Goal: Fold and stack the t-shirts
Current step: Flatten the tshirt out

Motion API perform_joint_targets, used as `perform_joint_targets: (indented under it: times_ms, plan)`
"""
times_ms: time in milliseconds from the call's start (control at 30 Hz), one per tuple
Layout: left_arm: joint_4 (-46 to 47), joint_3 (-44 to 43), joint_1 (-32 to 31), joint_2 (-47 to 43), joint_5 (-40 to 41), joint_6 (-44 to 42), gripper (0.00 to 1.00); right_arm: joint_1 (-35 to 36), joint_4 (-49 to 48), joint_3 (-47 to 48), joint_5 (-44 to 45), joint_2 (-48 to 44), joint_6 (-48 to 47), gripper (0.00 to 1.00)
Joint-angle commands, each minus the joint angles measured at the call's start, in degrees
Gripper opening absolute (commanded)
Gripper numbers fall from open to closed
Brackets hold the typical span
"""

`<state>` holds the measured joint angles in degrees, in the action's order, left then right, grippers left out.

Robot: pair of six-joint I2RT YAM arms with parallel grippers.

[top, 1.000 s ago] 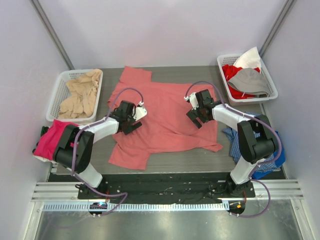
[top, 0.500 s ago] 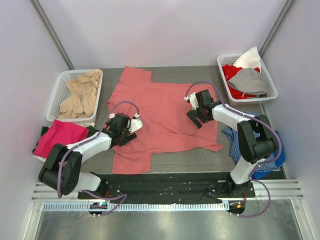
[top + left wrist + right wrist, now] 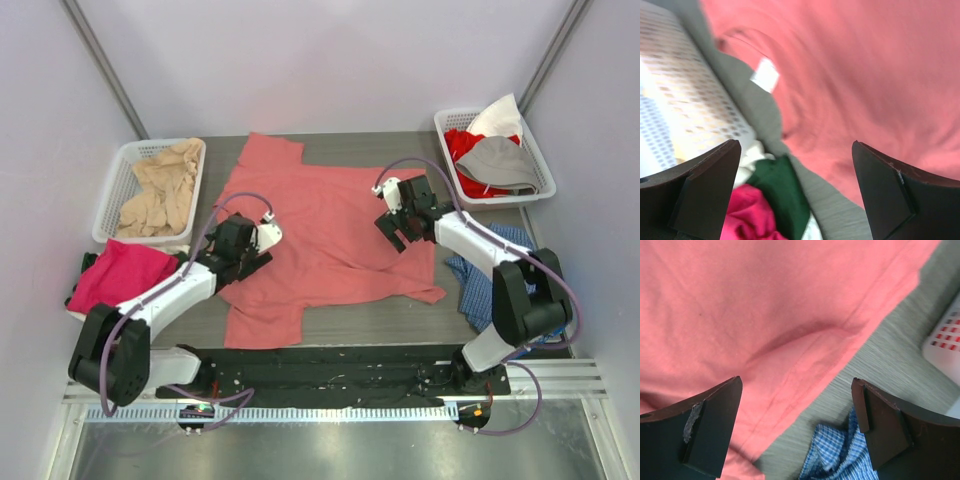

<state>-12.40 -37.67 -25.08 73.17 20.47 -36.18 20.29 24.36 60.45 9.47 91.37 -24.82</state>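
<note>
**A:** Where's the shirt?

**B:** The salmon-red t-shirt (image 3: 330, 235) lies spread flat in the middle of the table (image 3: 400, 318). Its collar is to the left and its hem to the right, with one sleeve pointing far and the other near.

**A:** Any label or writing?

**B:** A small white tag (image 3: 765, 75) sits at the collar. It is too blurred to read.

**A:** And the tools?

**B:** The left gripper (image 3: 248, 245) is over the collar edge, fingers spread wide with nothing between them. The right gripper (image 3: 402, 222) is over the right part of the shirt near the hem, also spread and empty, with cloth and some bare table below it. Neither one touches the fabric.

**A:** What's around it?

**B:** At the far left is a white basket (image 3: 118, 180) holding beige shirts (image 3: 160, 190). Near of that, a magenta-pink shirt (image 3: 115, 275) is heaped at the table's left edge, with a dark green cloth (image 3: 780, 192) against it. At the far right a second basket (image 3: 543, 170) holds a red shirt (image 3: 465, 145), a grey shirt (image 3: 500, 160) and a white cloth (image 3: 497, 118). A blue checked cloth (image 3: 480, 275) lies at the right edge, just beside the hem's near corner.

**A:** What's different from a second ago?

**B:** The left gripper was farther in over the shirt and has drawn back toward the near left. Its arm has swung left and now lies lower. The right gripper has edged slightly far and right. The shirt lies much as it did.
</note>
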Motion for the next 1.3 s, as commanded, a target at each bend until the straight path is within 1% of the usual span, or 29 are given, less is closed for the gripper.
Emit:
perform_joint_targets:
  times_ms: [0,100,133,233,300,333,400,433,600,667,800,967,1267]
  plan:
    - [1.24,-6.00,0.03,-4.43,-1.47,4.45,1.00,0.45,2.35,-1.03,-1.21,-8.57,0.65,1.00]
    - [1.33,-8.38,0.03,-3.74,-2.53,7.00,1.00,0.54,11.74,0.28,-5.16,-9.81,-1.63,0.99]
    - [1.42,-9.17,0.03,-3.38,-2.71,7.53,1.00,0.54,16.98,0.72,-5.60,-10.16,-2.42,0.97]
    - [3.17,-10.31,0.03,-1.45,-2.98,7.71,1.00,0.54,25.26,-1.63,-6.75,-13.49,-6.89,0.93]
    - [3.44,-11.19,0.03,0.30,-3.15,8.32,1.00,0.54,27.92,-3.57,-5.44,-15.95,-8.92,0.91]
    - [3.61,-11.98,0.03,0.92,-3.50,8.41,1.00,0.45,29.85,-5.23,-5.17,-18.75,-10.15,0.87]
    - [4.14,-12.51,-0.06,2.41,-3.68,8.94,1.00,0.54,31.01,-6.39,-4.73,-21.31,-10.69,0.85]
    - [4.49,-12.95,-0.06,2.94,-3.77,9.11,1.00,0.45,31.19,-7.44,-4.90,-23.50,-10.86,0.79]
    - [5.11,-13.57,-0.06,4.88,-4.21,9.90,1.00,0.54,35.57,-9.46,-8.33,-25.37,-12.80,0.73]
    - [5.55,-13.57,-0.06,5.49,-3.95,9.82,1.00,0.54,35.76,-10.96,-8.51,-25.28,-13.50,0.70]
    - [5.90,-14.18,-0.06,6.29,-4.03,9.29,1.00,0.45,33.30,-12.63,-8.07,-24.40,-14.12,0.61]
    - [5.99,-14.36,-0.06,7.25,-4.21,9.64,1.00,0.27,29.00,-14.47,-5.88,-22.82,-14.64,0.58]
    - [7.13,-13.48,-0.06,8.04,-4.47,9.55,1.00,-1.22,23.90,-15.09,-6.40,-17.81,-16.14,0.57]
